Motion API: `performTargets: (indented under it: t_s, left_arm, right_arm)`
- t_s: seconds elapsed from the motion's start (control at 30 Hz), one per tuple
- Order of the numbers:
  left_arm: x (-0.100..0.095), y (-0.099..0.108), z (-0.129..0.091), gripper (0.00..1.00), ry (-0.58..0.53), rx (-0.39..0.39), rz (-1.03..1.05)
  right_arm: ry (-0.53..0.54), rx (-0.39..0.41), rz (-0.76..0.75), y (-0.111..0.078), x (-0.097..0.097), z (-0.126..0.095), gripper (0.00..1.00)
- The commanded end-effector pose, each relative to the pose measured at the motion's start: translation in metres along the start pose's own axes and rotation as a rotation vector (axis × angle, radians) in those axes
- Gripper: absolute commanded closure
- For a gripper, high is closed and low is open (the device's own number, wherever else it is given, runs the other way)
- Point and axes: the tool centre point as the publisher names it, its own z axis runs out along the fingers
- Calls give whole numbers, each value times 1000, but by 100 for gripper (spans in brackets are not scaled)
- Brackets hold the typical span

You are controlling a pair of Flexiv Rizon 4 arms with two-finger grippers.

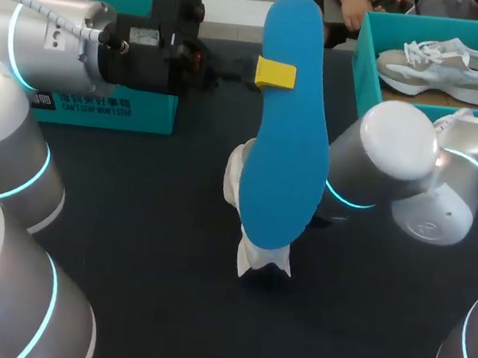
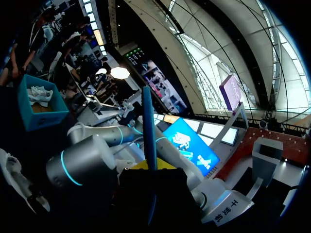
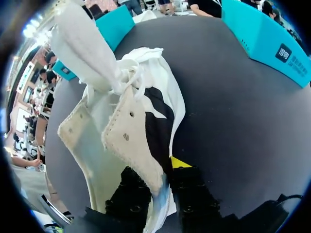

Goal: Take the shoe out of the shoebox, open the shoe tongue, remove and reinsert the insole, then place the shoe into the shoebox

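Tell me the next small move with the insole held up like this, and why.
Probably open the right gripper and draw it away from the white shoe while the left gripper holds the blue insole still. The insole is held upright over the shoe, apparently out of it, and the right gripper is starting to open at the shoe, so letting go of it seems next.

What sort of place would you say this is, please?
Probably a robot workstation for shoe handling: a dark table bears teal shoeboxes, one holding a sneaker, and my left gripper grips a blue insole.
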Motion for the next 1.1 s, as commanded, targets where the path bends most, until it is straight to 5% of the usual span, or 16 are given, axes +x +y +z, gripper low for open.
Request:
performTargets:
  t_s: [0.03,0.5,1.03,1.1]
  left_arm:
    - [-1,1,1,100,0,1,0]
    - [-1,1,1,100,0,1,0]
    - [-1,1,1,100,0,1,0]
    - [-1,1,1,100,0,1,0]
  right_arm:
    - [62,20,11,-2,-4,-17,0]
    - [330,68,36,6,-9,-96,0]
    - [387,76,34,8,-9,-101,0]
    - [468,44,67,14,-2,-102,0]
